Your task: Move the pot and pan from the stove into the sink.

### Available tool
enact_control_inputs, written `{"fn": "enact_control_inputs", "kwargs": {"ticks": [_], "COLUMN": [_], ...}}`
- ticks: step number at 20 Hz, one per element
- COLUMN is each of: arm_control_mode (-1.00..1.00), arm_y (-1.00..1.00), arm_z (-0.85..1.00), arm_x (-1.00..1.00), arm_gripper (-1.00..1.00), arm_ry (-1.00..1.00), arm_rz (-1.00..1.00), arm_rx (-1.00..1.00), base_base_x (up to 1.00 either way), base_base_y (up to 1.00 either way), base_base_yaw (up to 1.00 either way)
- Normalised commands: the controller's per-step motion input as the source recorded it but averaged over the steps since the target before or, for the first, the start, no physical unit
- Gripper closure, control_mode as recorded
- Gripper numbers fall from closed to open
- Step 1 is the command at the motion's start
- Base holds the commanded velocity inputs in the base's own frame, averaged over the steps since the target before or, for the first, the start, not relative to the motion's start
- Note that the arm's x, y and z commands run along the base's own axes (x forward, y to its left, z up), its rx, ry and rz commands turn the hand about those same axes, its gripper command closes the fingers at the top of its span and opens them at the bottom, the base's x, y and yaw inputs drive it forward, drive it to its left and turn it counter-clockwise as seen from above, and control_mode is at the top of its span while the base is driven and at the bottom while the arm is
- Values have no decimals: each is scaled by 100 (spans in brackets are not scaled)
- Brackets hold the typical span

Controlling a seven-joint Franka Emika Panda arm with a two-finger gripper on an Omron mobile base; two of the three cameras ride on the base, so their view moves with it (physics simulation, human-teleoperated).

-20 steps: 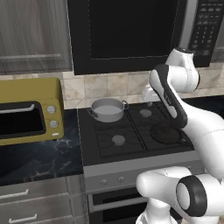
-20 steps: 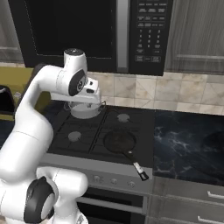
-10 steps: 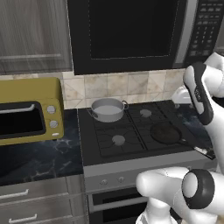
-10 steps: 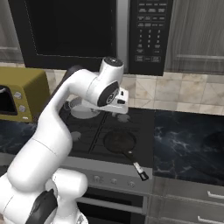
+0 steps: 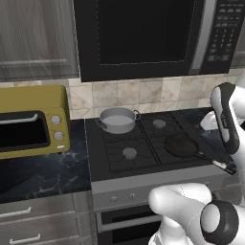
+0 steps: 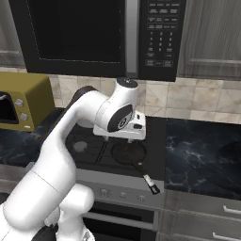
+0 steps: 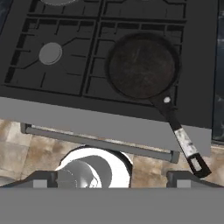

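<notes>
The black pan lies on the front right burner of the stove, its long handle sticking out past the steel front edge. My gripper hangs above the stove's front and looks straight down. Its fingertips stand wide apart with nothing between them. From the right base view the gripper hovers just over the pan. The grey pot sits on the back left burner of the stove, well away from the hand. The sink is out of view.
A yellow toaster oven stands on the dark marble counter left of the stove. A microwave hangs above the burners. More dark counter runs to the right. The oven door handle lies below the stove's front.
The arm has swung from near the pot at the back left across to the front right, ending above the pan. The jaws stayed open; pot and pan have not moved.
</notes>
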Motion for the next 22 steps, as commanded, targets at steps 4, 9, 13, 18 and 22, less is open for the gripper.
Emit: {"fn": "enact_control_inputs", "kwargs": {"ticks": [4,9,13,18,22], "arm_control_mode": [-100,-100,-100,-100,-100], "arm_y": [-47,-30,-8,-3,-18], "arm_z": [-49,-42,-47,-41,-20], "arm_x": [-83,-37,6,20,23], "arm_gripper": [-100,-100,-100,-100,-100], "arm_ry": [-9,-14,-9,-4,-10], "arm_rz": [3,9,15,13,9], "arm_rx": [-9,-13,-15,-11,0], "base_base_x": [0,0,0,0,0], "base_base_y": [0,0,0,0,0], "base_base_yaw": [0,0,0,0,0]}}
